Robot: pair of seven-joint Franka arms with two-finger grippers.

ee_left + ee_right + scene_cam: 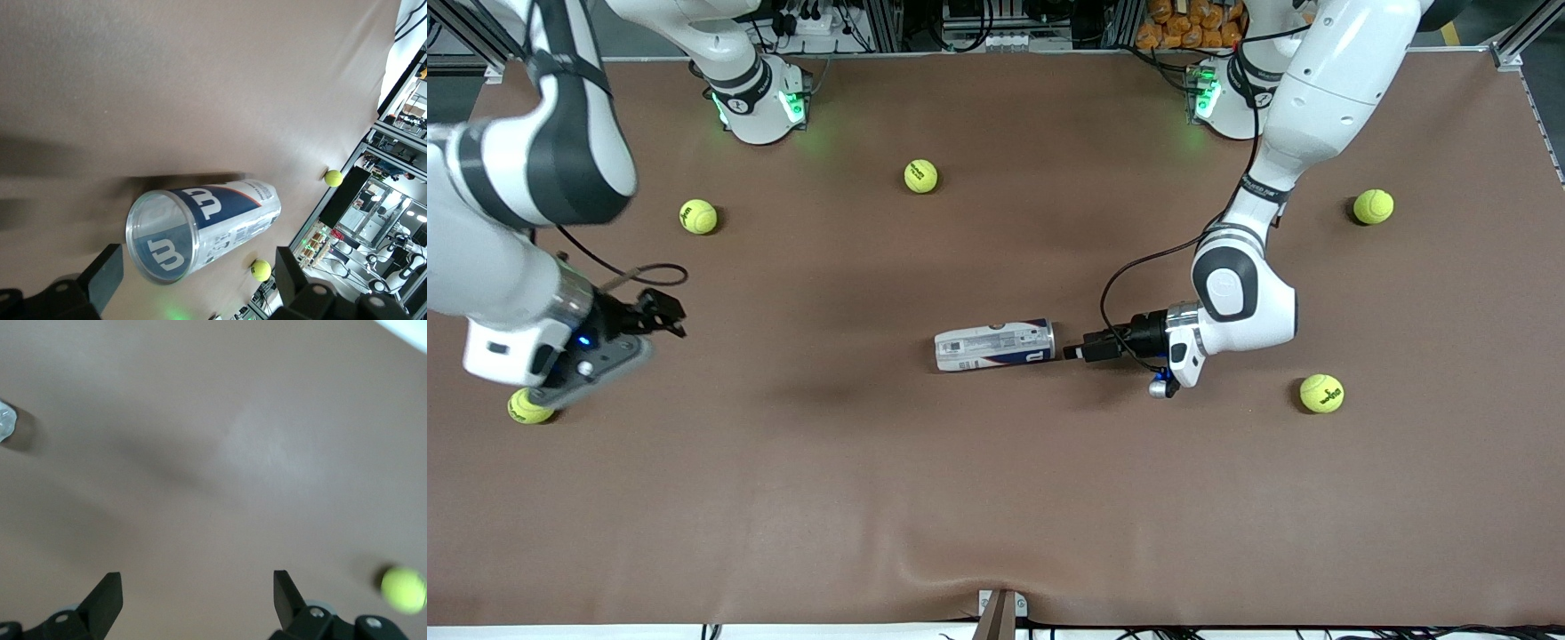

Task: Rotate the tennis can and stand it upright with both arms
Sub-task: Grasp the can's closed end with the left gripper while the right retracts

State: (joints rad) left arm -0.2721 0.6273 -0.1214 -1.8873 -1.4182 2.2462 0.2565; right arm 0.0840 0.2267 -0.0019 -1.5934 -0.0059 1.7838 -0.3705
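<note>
Front view: the tennis can [994,346] lies on its side at centre frame on the tabletop [996,498], long axis running across the frame. The left hand [1073,353], fingers spread, sits just off its silvery-rimmed end; the right hand [667,313], also spread, waits well apart at frame left, above a tennis ball [529,406].

Left wrist view: the can's open mouth [162,236] faces the spread fingers [103,277], nothing between.

Right wrist view: tabletop, one ball [403,589] at lower right, the can's end at the left edge.

I see a brown surface [996,498] carrying the tennis can [994,346] on its side near the middle. Five tennis balls lie scattered around the can, well apart from it, nearest at [920,175].
</note>
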